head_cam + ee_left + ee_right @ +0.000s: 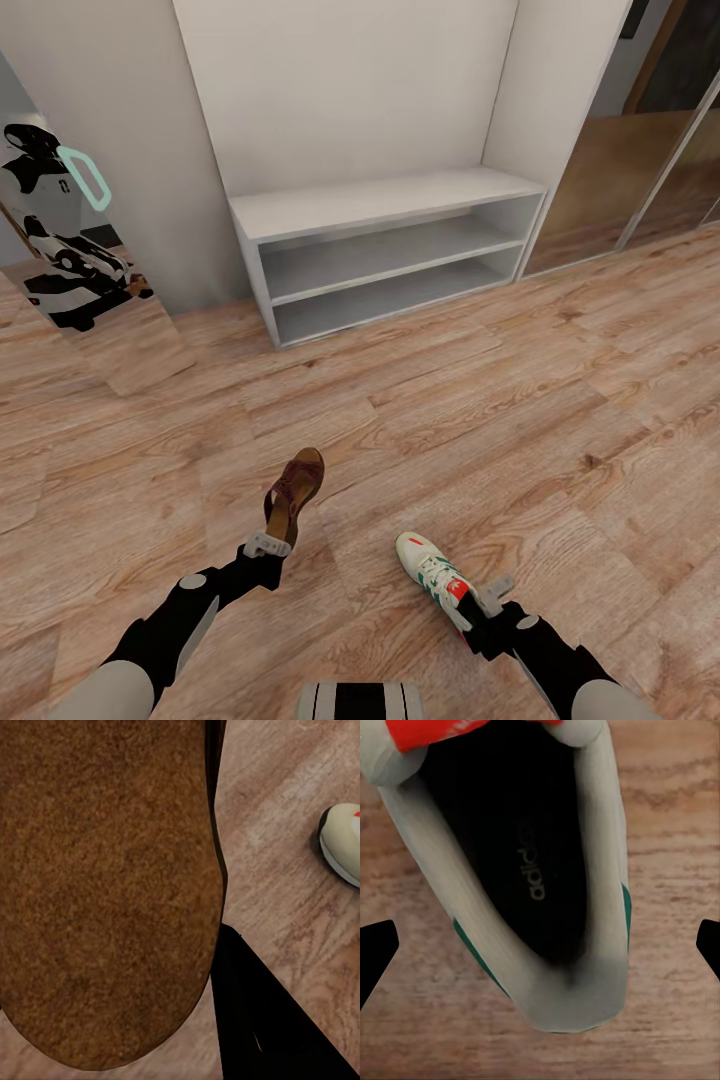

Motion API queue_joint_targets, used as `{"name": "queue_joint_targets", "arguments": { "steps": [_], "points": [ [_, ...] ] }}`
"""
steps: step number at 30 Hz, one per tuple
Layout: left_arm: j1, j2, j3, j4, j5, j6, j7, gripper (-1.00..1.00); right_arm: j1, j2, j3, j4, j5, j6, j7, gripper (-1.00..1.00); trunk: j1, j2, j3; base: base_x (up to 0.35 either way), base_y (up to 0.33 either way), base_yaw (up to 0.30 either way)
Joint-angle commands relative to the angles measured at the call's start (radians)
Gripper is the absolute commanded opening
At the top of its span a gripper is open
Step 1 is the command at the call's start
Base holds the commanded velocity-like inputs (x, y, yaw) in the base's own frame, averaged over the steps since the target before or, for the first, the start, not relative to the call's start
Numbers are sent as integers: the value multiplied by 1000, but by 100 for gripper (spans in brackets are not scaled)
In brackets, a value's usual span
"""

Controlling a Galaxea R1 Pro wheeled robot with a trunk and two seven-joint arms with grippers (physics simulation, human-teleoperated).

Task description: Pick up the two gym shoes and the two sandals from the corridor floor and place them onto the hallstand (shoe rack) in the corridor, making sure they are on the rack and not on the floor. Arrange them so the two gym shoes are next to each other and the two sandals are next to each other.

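Observation:
A dark brown sandal (293,493) hangs tilted on its side just above the corridor floor (420,420), and my left gripper (268,545) is shut on its heel end. In the left wrist view the sandal's sole (105,885) is close up beside one dark finger (262,1020). One white gym shoe (433,575) with green stripes and a red tongue lies on the floor to the right. My right gripper (482,598) is open over its heel, fingertips (375,952) wide apart either side of the shoe (532,870). The hallstand (385,205) stands ahead with bare shelves.
A mirror panel (60,240) at the left wall reflects the robot. Mirrored sliding doors (640,170) stand to the right of the hallstand. Open wood floor lies between me and the hallstand's low two-tier base.

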Motion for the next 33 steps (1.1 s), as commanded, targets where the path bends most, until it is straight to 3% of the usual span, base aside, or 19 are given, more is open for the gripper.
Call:
{"name": "queue_joint_targets", "arguments": {
  "steps": [1, 5, 14, 21, 33],
  "points": [
    [0, 1, -3, -1, -5, 1, -2, -100, 0, 0, 0, -3, 6, 6, 5, 100, 0, -1, -5, 0, 0, 0],
    [0, 0, -2, -1, -5, 1, -2, -100, 0, -1, 0, -2, 5, 4, 4, 100, 2, -1, -20, 0, 0, 0],
    [0, 0, -1, -1, -5, 1, -2, -100, 0, -3, 0, -6, 4, 1, -8, 100, 2, -1, -20, 0, 0, 0],
    [0, 0, -2, -1, -5, 1, -2, -100, 0, -3, 2, -6, 4, -46, -109, 100, 2, -1, -20, 0, 0, 0],
    [0, -1, -1, -1, -5, 1, -2, -100, 0, -2, 2, -5, 4, -60, -118, 100, 2, -1, -20, 0, 0, 0]
  ]
}}
